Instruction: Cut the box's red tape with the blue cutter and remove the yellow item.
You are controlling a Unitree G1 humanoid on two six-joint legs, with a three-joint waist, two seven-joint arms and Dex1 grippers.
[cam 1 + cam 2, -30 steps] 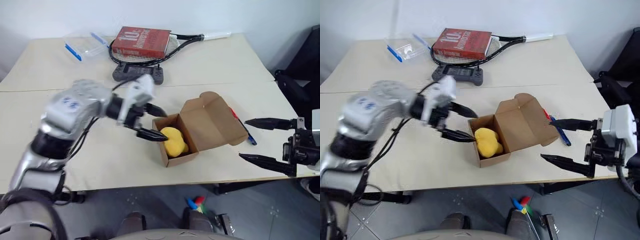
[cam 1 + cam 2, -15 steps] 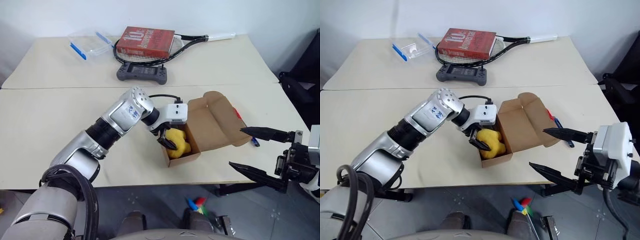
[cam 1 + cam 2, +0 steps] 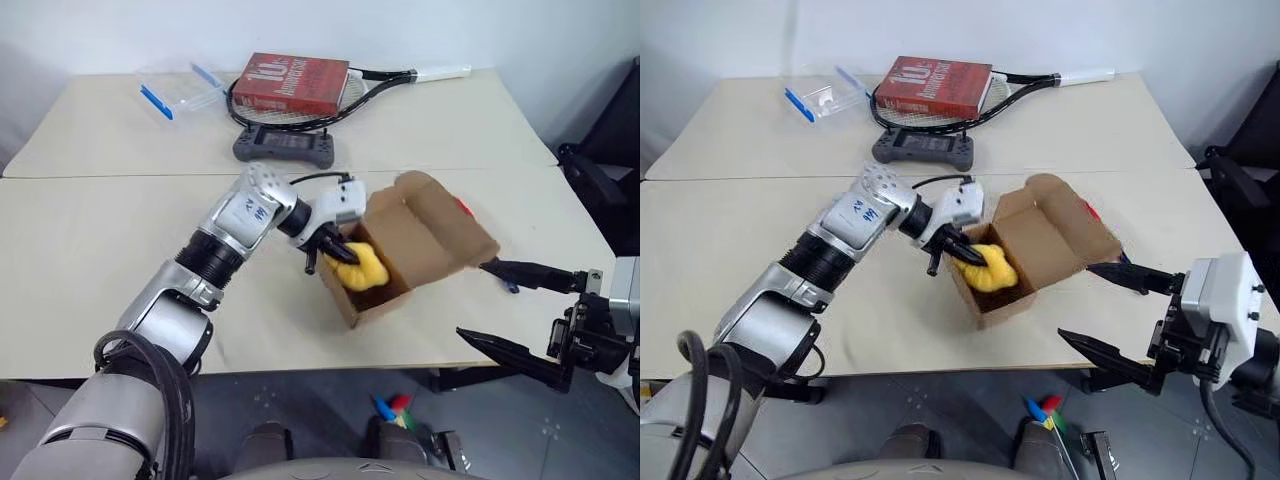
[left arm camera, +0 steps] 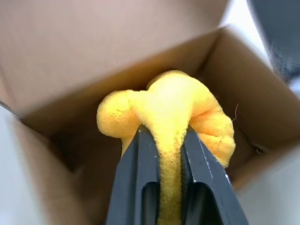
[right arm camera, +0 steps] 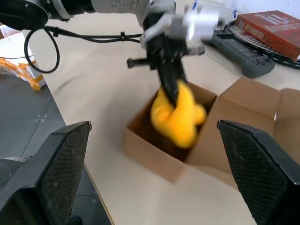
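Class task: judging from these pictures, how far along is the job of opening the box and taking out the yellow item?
Done: the box stands open, flaps up. In hand: the left hand is shut on the yellow item, which sits partly inside the box. Left: lifting it clear. The right hand waits open beside the box.

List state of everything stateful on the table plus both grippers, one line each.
box: flaps open, upright on the table.
yellow item: in the box, squeezed between the left fingers.
left gripper: shut on the yellow item.
right gripper: open, holding nothing, off the table's near edge.
clear container: lid closed as far as visible.
red book: closed, lying on the racket.
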